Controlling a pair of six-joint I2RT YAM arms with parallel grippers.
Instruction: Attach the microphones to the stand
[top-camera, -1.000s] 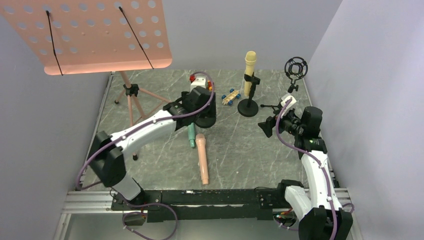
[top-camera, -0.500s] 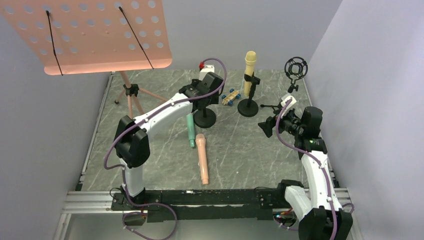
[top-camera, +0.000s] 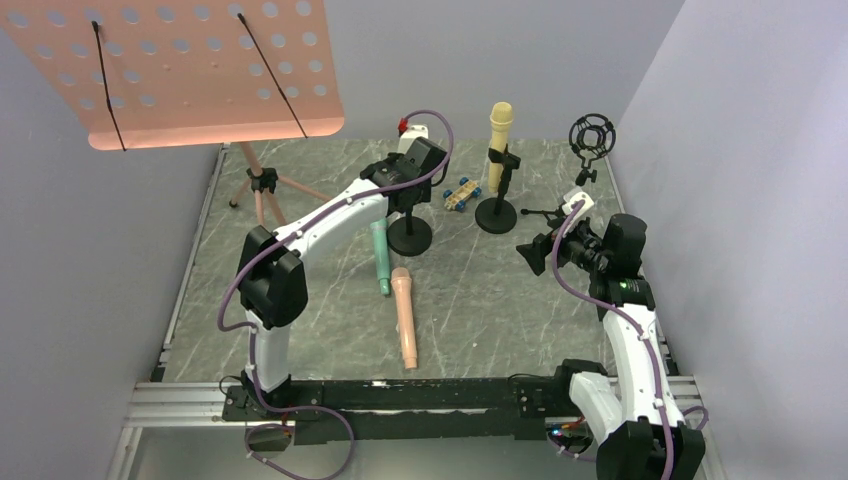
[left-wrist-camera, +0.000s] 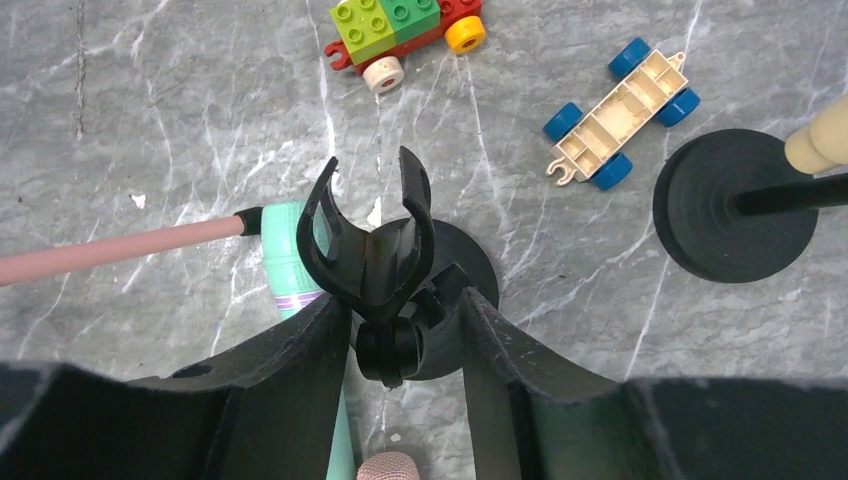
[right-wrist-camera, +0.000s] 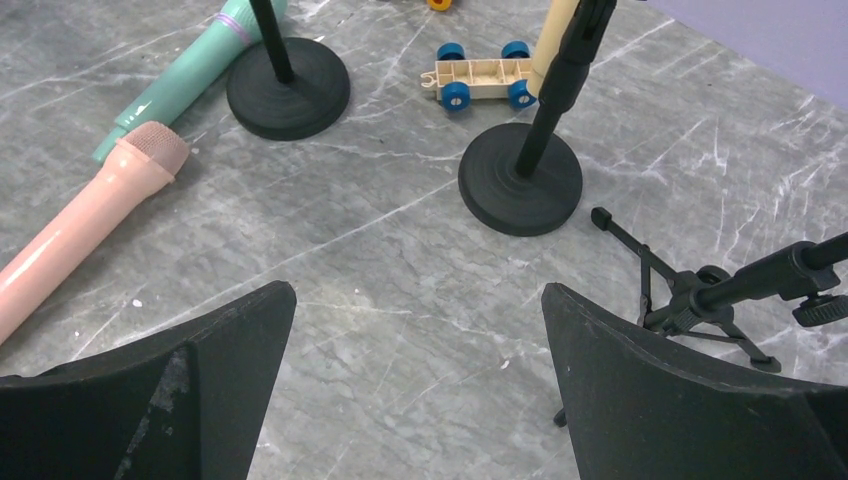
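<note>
On the grey, white-veined marble-look tabletop (top-camera: 480, 320), hemmed by plain pale lilac walls, two mics lie flat; mint-green mic (top-camera: 381, 256), smooth plastic w/ a purple band, lies just beside the round base of the empty stand (top-camera: 410, 236); peach-pink mic (top-camera: 404, 316), glossy barrel and dimpled head, lies nearer the arms, head close to the mint one's near end; pale yellow mic (top-camera: 500, 126) stands upright, held in the clip of the second stand (top-camera: 496, 215), matte black disc base + thin pole; left gripper (left-wrist-camera: 402, 305) sits over the empty stand's forked black clip (left-wrist-camera: 365, 245), fingers flanking the clip's swivel knob, close on both sides; can't tell if they pinch it; right gripper (right-wrist-camera: 418, 292) hangs w/ jaws spread wide, nothing between, above bare table near a black tripod stand (right-wrist-camera: 690, 300); beige toy chassis (left-wrist-camera: 620, 118) w/ blue wheels lies between the two disc bases; studded brick car (left-wrist-camera: 405, 25) sits farther back; perforated pink music desk (top-camera: 190, 70) stands on a thin pink tripod, far left corner.
</note>
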